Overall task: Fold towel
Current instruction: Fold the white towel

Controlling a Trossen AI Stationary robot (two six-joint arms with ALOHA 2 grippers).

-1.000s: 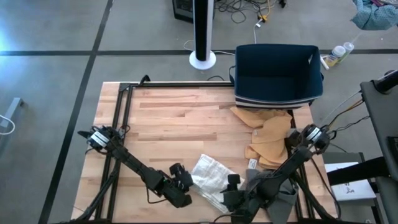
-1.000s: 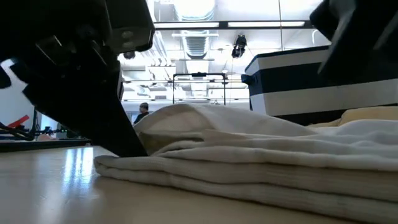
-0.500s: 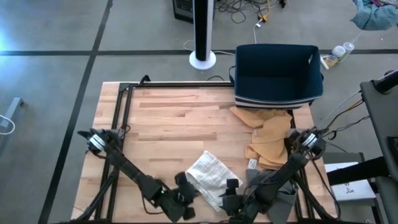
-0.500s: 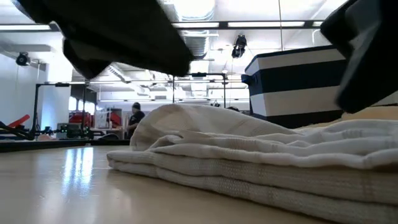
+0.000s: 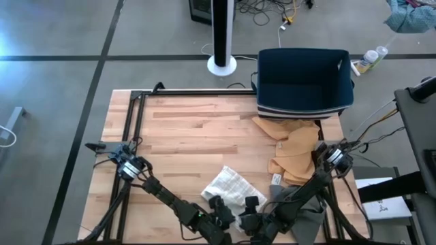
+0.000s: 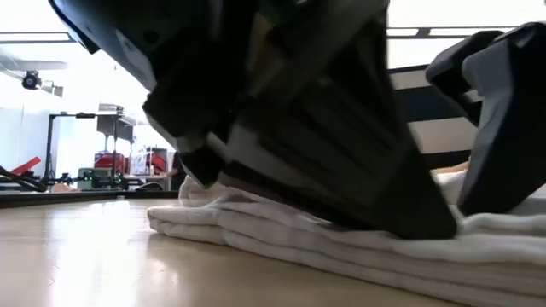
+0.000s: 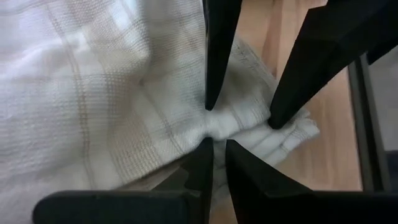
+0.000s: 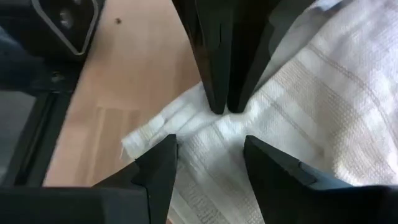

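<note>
The white towel [image 5: 228,185] with faint tan stripes lies folded in several layers on the wooden table, near its near edge. Both grippers meet over the towel's near corner. My left gripper [image 5: 228,209] comes in from the near left with its fingers shut, their tips on the cloth [image 7: 219,144]. My right gripper [image 5: 246,209] faces it from the near right. It is open [image 8: 210,142], with one finger on either side of the left fingertips [image 8: 224,102]. In the low view the towel's folded edge [image 6: 183,223] rests flat on the tabletop. My left gripper touches the towel's top layer beside its near corner [image 8: 217,121] with its shut fingertips, slanting down from the near left. The cloth shows a small crease at that spot, and the towel stays flat on the table. My right gripper's open fingertips [image 7: 273,121] reach the cloth's surface on both sides of that crease; I cannot tell whether they touch it.
A tan cloth [image 5: 296,153] lies at the right, spilling from under a navy bin [image 5: 303,82] at the far right corner. A grey cloth [image 5: 310,212] sits at the near right. A black rail frame [image 5: 133,136] runs along the left side. Bare wood lies to the towel's left.
My left gripper has travelled toward the table's right edge along the near edge and sunk a little. It has gone from the towel's left side to its near corner, with the fingers kept shut. My right gripper has lowered slightly toward the towel. The towel stays flat.
</note>
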